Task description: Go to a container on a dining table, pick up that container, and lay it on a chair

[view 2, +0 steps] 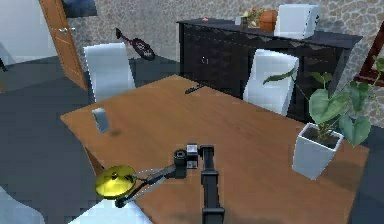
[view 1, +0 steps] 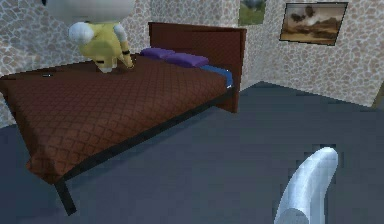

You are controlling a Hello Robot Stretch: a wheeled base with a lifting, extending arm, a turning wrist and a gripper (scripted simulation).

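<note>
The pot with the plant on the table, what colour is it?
White. The pot shows best in the arm side view, standing on the brown table.

The wooden table (view 2: 235, 120) bears a grey container (view 2: 101, 119), a potted plant (view 2: 318, 152) and a dark utensil (view 2: 194, 90).

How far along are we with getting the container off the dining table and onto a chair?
Done: the robot is at the dining table. In hand: the gripper is at a yellow bowl-like thing by the table's near edge; whether it holds it I cannot tell. Left: laying it on a chair, perhaps the white chair just below.
</note>
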